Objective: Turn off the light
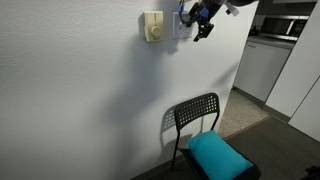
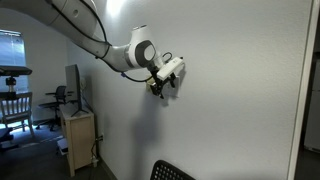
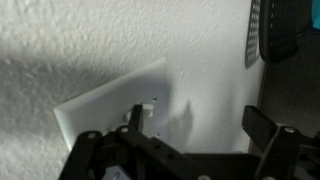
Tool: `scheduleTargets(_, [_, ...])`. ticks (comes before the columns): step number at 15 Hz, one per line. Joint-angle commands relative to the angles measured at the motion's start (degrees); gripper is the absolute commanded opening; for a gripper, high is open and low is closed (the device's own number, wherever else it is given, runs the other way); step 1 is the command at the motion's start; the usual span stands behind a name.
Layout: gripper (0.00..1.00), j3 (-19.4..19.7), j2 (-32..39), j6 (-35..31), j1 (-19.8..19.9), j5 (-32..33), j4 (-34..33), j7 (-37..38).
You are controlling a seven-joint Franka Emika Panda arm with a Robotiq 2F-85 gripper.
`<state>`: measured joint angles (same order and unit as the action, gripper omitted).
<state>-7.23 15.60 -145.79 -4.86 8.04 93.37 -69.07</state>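
The light switch is a small white wall plate (image 3: 105,108), and its rocker (image 3: 140,108) shows faintly in the wrist view. In an exterior view the plate (image 1: 180,26) is mostly hidden behind my gripper (image 1: 202,20). No lamp is in view. My gripper (image 3: 198,122) is open, with its fingers spread wide, close against the wall. One fingertip is at the rocker; the other is over bare wall beside the plate. In an exterior view my gripper (image 2: 165,80) presses toward the wall high up.
A cream-yellow box with a round dial (image 1: 152,27) sits just beside the switch plate. A black chair (image 1: 195,118) with a teal cushion (image 1: 220,155) stands below against the wall. A wooden cabinet (image 2: 79,140) and office chairs stand farther off.
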Motion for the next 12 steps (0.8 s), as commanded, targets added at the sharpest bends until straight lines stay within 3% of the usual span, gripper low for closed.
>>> scheduleTargets(1, [1.0, -0.94, 3.92, 0.96, 0.94, -1.37, -1.18, -1.38])
scheduleTargets(9, [1.0, 0.32, -0.13, 4.45, -0.4, 1.72, 2.28, 5.48])
scheduleTargets(12, [1.0, 1.35, -2.77, 8.04, -1.69, 6.49, 3.99, 11.82])
